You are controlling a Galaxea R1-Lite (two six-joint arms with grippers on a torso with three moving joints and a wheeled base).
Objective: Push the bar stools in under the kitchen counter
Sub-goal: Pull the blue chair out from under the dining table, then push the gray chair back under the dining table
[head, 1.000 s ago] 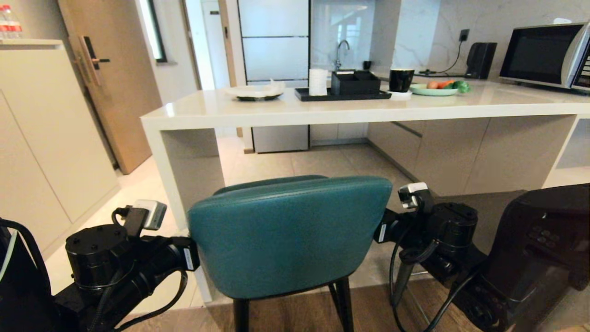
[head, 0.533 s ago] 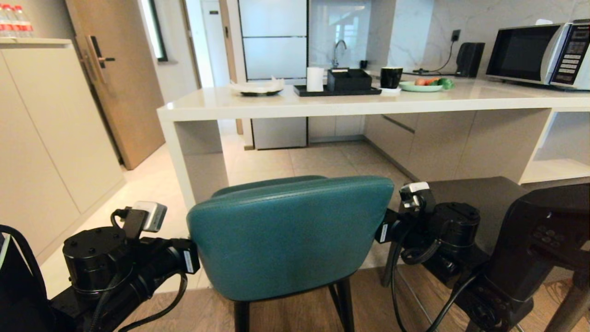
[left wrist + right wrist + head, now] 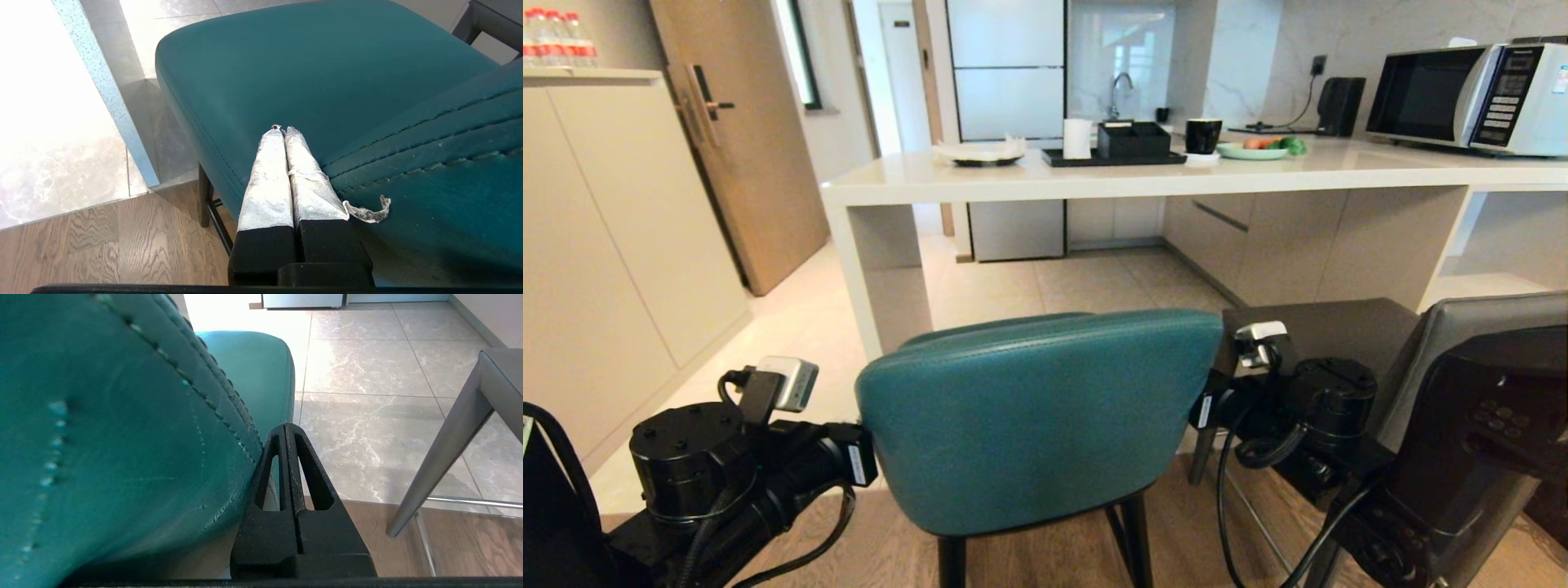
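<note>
The teal bar stool [image 3: 1037, 416] stands right in front of me on the wooden floor, its curved back toward me. The kitchen counter [image 3: 1176, 175] lies beyond it across pale tiles. My left gripper [image 3: 282, 130] is shut with nothing in it. Its tape-wrapped fingers [image 3: 269, 179] lie along the left edge of the teal back, above the seat [image 3: 310, 73]. My right gripper [image 3: 286, 426], black, is also shut and empty. It rests against the right edge of the teal back [image 3: 122, 449]. The grey bar stool [image 3: 1323, 322] stands to the right, partly behind my right arm [image 3: 1331, 408].
A tall beige cabinet [image 3: 605, 245] with bottles [image 3: 556, 45] fills the left, beside a wooden door [image 3: 752, 147]. The counter carries a microwave [image 3: 1470, 98], a black tray [image 3: 1111, 157] and plates. Its white side panel [image 3: 866, 269] stands left of the stool. A grey stool leg [image 3: 445, 449] slants close to my right gripper.
The whole view has shifted: the counter now looks smaller and farther off, and more of the grey stool shows. The teal stool keeps its place between my two shut grippers.
</note>
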